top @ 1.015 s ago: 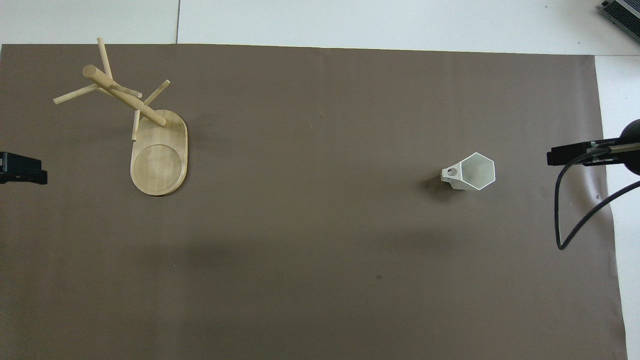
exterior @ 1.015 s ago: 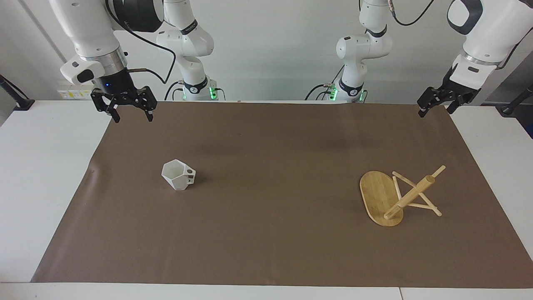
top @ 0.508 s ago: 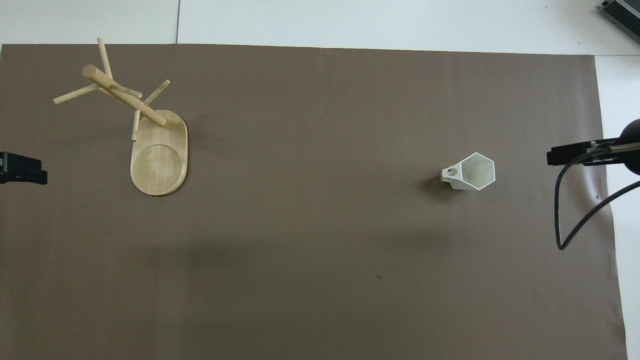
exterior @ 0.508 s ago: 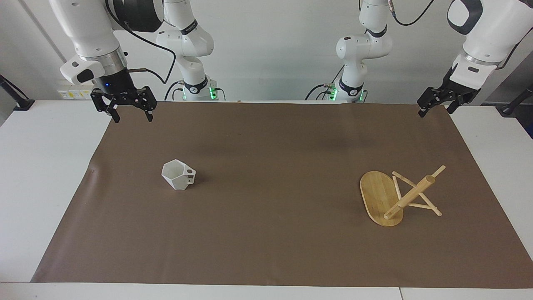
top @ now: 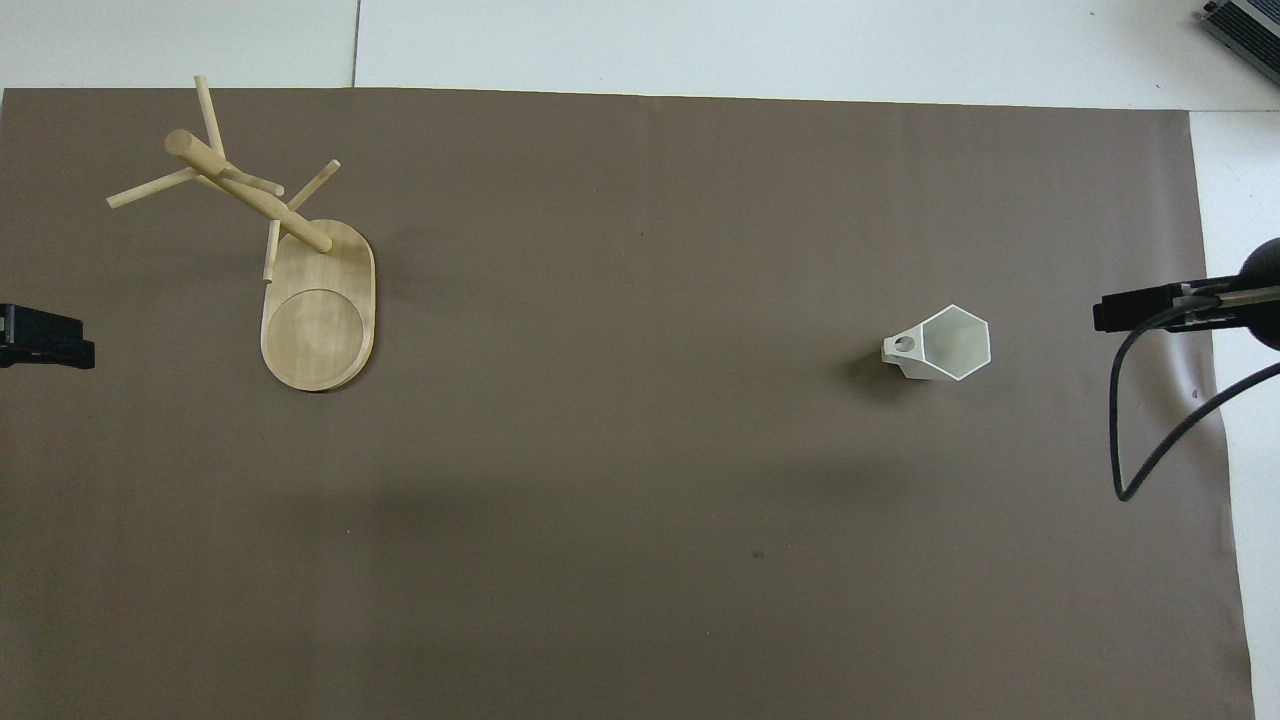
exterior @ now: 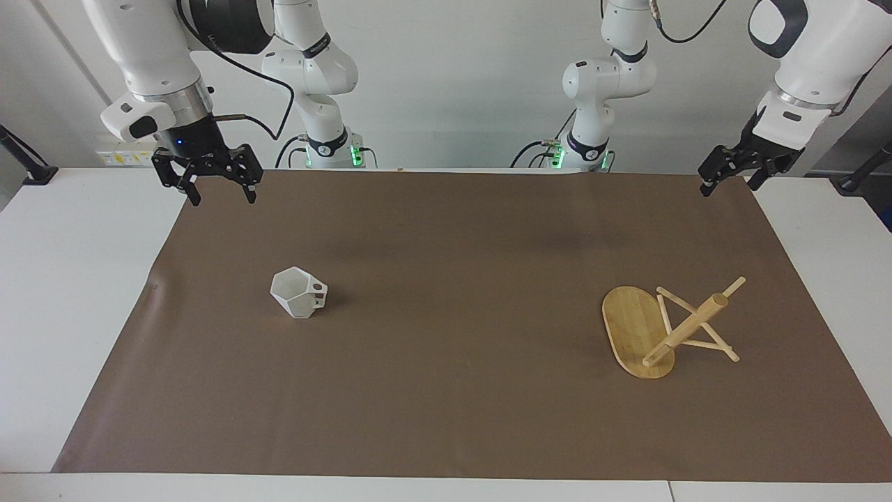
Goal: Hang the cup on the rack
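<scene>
cup (exterior: pixel 298 293) upright on mat, well apart from rack (exterior: pixel 669 331) | looks light, rigid, slick: grip rim/wall | left gripper (exterior: pixel 727 180) & right gripper (exterior: pixel 217 190) open, empty

Readable text: I can make out none anywhere on my feeds.
Cup (exterior: pixel 299 293): I see plain white faces, no print or mark.
Rack (exterior: pixel 637 333): I see bare bamboo, no label or brand.
Arm joints: I see dark rings with small marks, too small for me to read.
</scene>
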